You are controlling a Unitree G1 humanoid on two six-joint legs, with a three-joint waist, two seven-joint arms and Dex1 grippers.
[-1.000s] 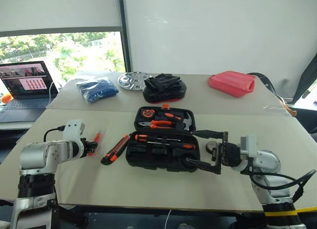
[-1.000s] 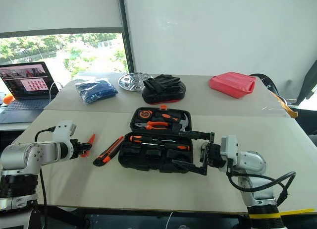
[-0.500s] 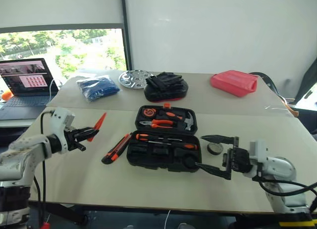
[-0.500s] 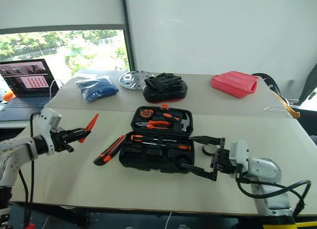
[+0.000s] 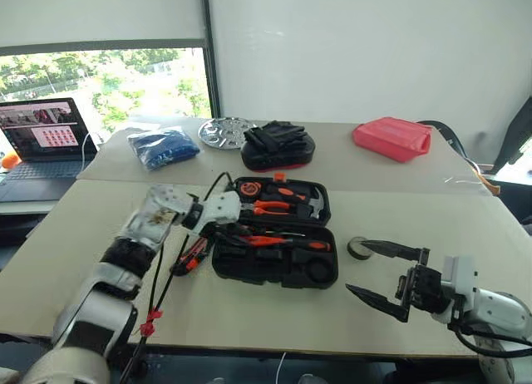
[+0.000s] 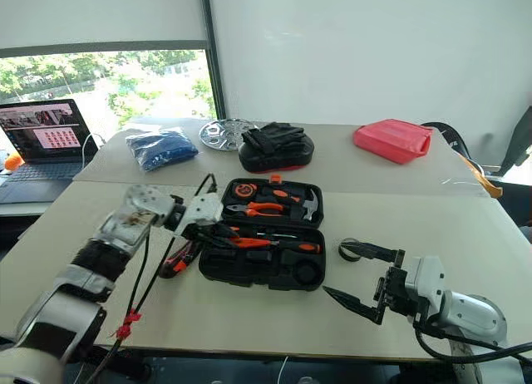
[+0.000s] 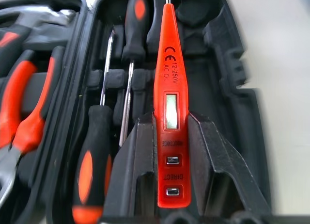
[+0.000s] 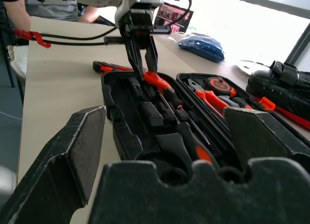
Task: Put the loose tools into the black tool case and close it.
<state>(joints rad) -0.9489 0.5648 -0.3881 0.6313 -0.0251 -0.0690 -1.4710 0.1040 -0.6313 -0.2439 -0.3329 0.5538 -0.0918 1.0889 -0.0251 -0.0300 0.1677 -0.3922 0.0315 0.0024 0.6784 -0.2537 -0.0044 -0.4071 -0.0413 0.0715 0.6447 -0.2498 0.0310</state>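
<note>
On the near table, the black tool case (image 5: 278,234) lies open at the middle, its lid half on the far side and its slotted base half on the near side. Over the left part of the base the left gripper (image 8: 144,63) reaches in from the left, its fingers (image 7: 138,178) clamped on the slim orange tester pen (image 7: 169,112), which points along the case above the moulded slots. Just beside the pen, two orange-and-black-handled screwdrivers (image 7: 104,146) sit in their slots in the base, side by side. The lid half holds the orange-handled pliers (image 5: 268,207), a small hammer (image 5: 314,204) and a round orange tape measure (image 5: 248,189).

Left of the case, on the tabletop, the orange-black utility knife (image 5: 189,254) lies loose, partly crossed by the left arm's cables. Right of the case, also on the table and apart from it, sits the black tape roll (image 5: 359,248).

Near the right front edge the right gripper (image 5: 384,274) hangs above the table with its jaws spread wide and nothing between them; its far finger tip lies close to the tape roll, though contact cannot be judged.

A laptop sits on a separate white surface at the left, and on the far table sit a blue bag (image 5: 164,145), a round metal plate (image 5: 226,133), a black oval pouch (image 5: 277,147) with a red rim, and a red pouch (image 5: 392,138) at the right.
</note>
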